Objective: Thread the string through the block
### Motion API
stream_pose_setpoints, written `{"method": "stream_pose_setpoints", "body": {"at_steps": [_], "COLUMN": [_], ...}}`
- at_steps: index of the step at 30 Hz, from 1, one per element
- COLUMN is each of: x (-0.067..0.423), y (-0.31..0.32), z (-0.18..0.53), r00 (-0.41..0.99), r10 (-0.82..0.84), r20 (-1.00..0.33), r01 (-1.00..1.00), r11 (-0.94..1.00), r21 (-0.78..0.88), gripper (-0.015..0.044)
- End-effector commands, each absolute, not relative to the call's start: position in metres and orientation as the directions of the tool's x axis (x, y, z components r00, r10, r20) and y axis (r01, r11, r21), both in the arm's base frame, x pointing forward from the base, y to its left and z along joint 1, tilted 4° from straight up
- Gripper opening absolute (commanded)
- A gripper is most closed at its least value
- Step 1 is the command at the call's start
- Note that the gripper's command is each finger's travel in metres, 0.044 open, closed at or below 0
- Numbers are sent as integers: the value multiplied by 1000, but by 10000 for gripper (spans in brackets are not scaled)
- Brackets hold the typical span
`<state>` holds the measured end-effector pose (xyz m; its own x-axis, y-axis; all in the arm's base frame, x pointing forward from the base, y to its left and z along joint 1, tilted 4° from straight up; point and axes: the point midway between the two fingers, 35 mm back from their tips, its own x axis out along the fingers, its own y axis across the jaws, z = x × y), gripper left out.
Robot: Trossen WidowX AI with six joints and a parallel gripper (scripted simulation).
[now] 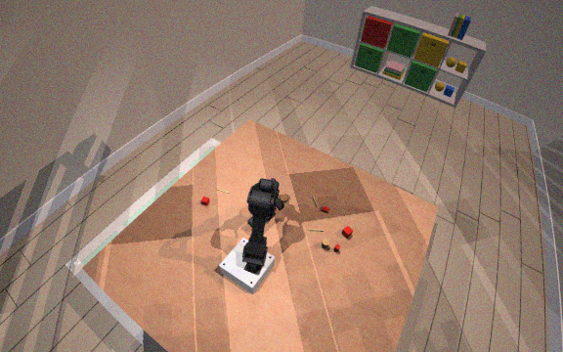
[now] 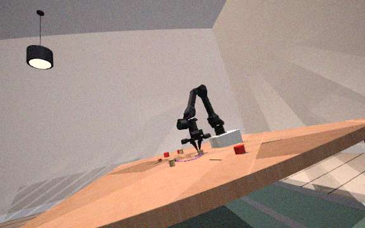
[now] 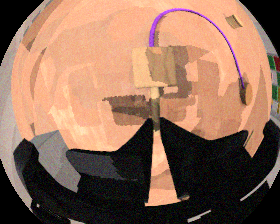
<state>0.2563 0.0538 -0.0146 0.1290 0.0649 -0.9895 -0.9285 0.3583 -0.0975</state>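
Note:
The wooden block (image 3: 161, 64) (image 2: 199, 152) (image 1: 284, 198) sits on the table right in front of my fingertips. My gripper (image 3: 155, 121) (image 2: 198, 148) points down at the table and is shut on the thin wooden stick (image 3: 152, 99), which pokes out of the block's near side. The purple string (image 3: 191, 12) (image 2: 187, 160) leaves the block's far side and arcs round to the round wooden button (image 2: 172, 163) (image 1: 325, 243). In the top view the arm hides the fingers.
Red cubes (image 1: 205, 200) (image 1: 347, 231) (image 2: 239, 149) and small red pieces (image 1: 325, 209) (image 1: 337, 247) lie on the table. Loose sticks (image 1: 222, 191) (image 1: 315, 201) (image 1: 316, 230) lie around the block. The arm's white base (image 1: 246, 270) stands behind the gripper.

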Motion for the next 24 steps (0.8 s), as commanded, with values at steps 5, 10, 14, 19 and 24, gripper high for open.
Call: {"method": "stream_pose_setpoints", "body": {"at_steps": [5,10,14,19,24], "x": [251,248,246,244,241], "y": [43,36,31,24,17], "z": [-14,-14,-14,-14,-15], "r00": [130,129,128,127,125], "r10": [70,69,69,67,67], "r20": [-989,-989,-989,-990,-990], "r01": [-929,-930,-930,-928,-928], "r11": [356,356,356,359,361], "r21": [-98,-97,-96,-95,-93], "gripper": [0,0,0,0,0]}}
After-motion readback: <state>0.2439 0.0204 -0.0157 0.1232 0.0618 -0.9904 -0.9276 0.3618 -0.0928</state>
